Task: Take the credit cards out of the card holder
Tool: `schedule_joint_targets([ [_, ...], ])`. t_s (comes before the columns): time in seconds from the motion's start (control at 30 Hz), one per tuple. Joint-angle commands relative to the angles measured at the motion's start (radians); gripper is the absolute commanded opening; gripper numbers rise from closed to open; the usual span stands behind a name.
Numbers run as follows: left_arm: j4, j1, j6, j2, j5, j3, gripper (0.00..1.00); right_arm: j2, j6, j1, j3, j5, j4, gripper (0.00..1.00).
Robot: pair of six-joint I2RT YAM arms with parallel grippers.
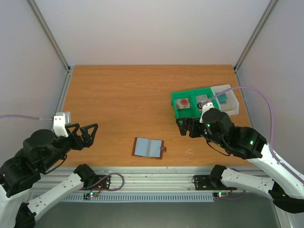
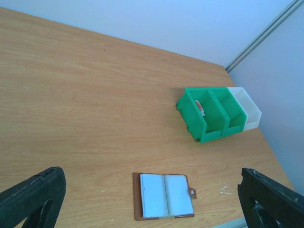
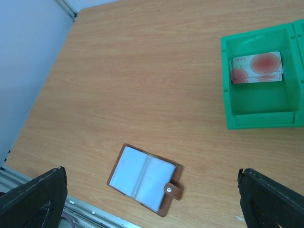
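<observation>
Two tools are mine, and both are wide open with nothing in them. My left tool (image 1: pixel 89 135) hangs high over the near left part of the worktop (image 1: pixel 118 95). My right tool (image 1: pixel 186 128) hangs just in front of the green bins (image 1: pixel 189 93).

I see the card holder (image 1: pixel 148 147) lying flat and open near the front edge, between my two tools. Its little tab sticks out on the right side. Its pale blue pockets look bare to me.

I think the credit cards are out now. Pink cards with red blots (image 3: pixel 256 67) lie in the left green bin, and it looks like two of them, one on top of the other. A grey card (image 1: pixel 203 99) lies in the next green bin. A teal card (image 1: pixel 222 98) lies in the white bin (image 1: pixel 233 100).

So I think my job now is to check. I should look well at each pocket, since a thin card can hide behind the pale cover. If I find one, I should press the leather edge down with my left tool so the holder cannot slide. Then I should pinch only the card's free edge with my right tool and pull it flat, the way the pocket opens. I must go slow, or the whole holder may lift with it.
</observation>
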Motion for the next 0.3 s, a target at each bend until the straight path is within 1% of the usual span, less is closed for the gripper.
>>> schedule_joint_targets([
  [0.0,0.036,-0.005,0.012,-0.005,0.003,-0.034,0.99,-0.007,0.019,0.007,0.013,0.03,-0.022,0.99],
  [0.27,0.039,-0.005,0.01,0.029,0.026,-0.057,0.99,-0.01,0.028,0.007,-0.003,0.024,-0.016,0.98],
])
